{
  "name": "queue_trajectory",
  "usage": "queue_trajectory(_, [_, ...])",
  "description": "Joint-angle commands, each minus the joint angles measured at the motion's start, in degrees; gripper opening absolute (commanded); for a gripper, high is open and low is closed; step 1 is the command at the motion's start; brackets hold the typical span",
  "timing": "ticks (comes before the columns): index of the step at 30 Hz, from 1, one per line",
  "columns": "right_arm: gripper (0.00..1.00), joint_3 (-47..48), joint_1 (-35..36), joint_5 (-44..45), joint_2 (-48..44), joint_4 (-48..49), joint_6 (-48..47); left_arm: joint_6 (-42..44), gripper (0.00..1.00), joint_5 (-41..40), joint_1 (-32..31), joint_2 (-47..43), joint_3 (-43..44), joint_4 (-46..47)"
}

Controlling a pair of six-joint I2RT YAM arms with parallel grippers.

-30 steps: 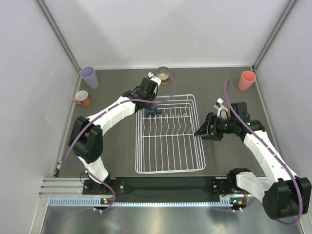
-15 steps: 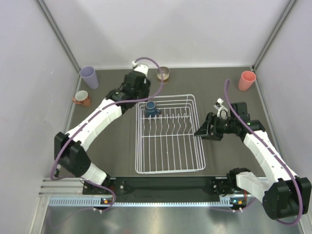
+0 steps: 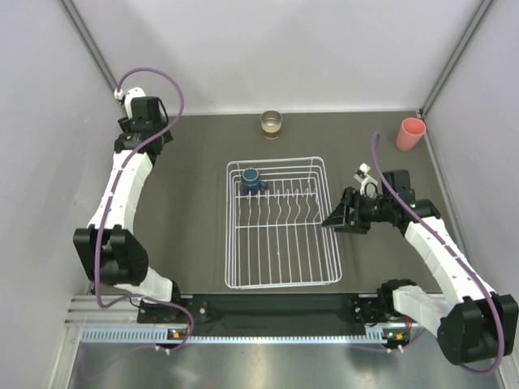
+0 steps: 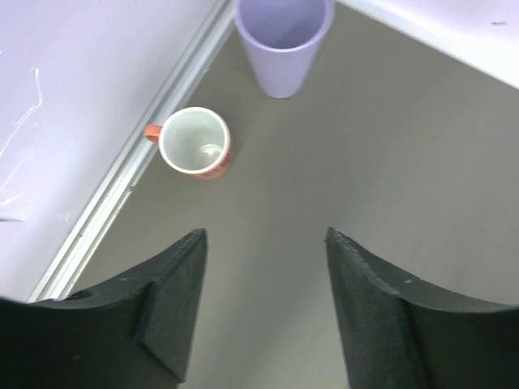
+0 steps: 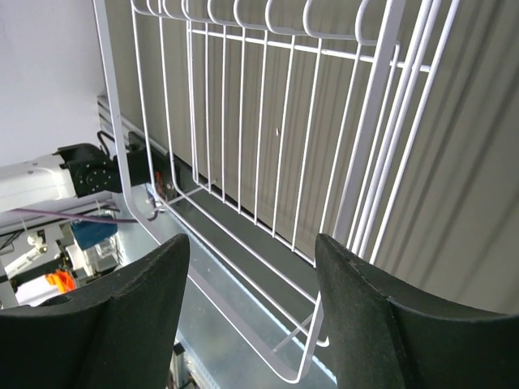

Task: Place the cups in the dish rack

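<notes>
At far-left corner: left pincer (image 4: 265, 237) released above terracotta mug (image 4: 195, 143), lavender tumbler (image 4: 283, 36); right pincer (image 5: 251, 241) released beside dish rack (image 5: 367, 138).

The left hand (image 4: 266, 237) hangs over bare bench (image 4: 389, 162) with its fingers spread and nothing between them. Ahead of it, the orange mug (image 4: 195, 144) stands close to the left wall (image 4: 65, 97), handle turned toward the wall's rail (image 4: 122, 186), so that side is tight; its right side is open. The lavender tumbler (image 4: 284, 36) stands beyond it, apart. The right hand (image 5: 251, 243), fingers parted, sits just beside the rack (image 3: 280, 243), whose wires block the way straight ahead. Inside the rack, only the blue mug (image 3: 252, 180) fills the far-left corner beside the tines (image 3: 280, 203). The brown cup (image 3: 271, 123) has bare bench around it; the pink tumbler (image 3: 410, 134) stands near the right wall (image 3: 478, 121).
</notes>
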Motion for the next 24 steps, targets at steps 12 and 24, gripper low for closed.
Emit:
queue_trajectory(12, [0.64,2.35,2.35,-1.53,-1.83,1.54,-1.44,-1.5,0.55,-4.72,8.52,13.18,-5.32,16.67])
queue_trajectory(24, [0.64,2.27,2.52,-1.36,-1.75,1.36,-1.53,3.87,0.41,-0.69,11.6,18.81,-4.61,21.15])
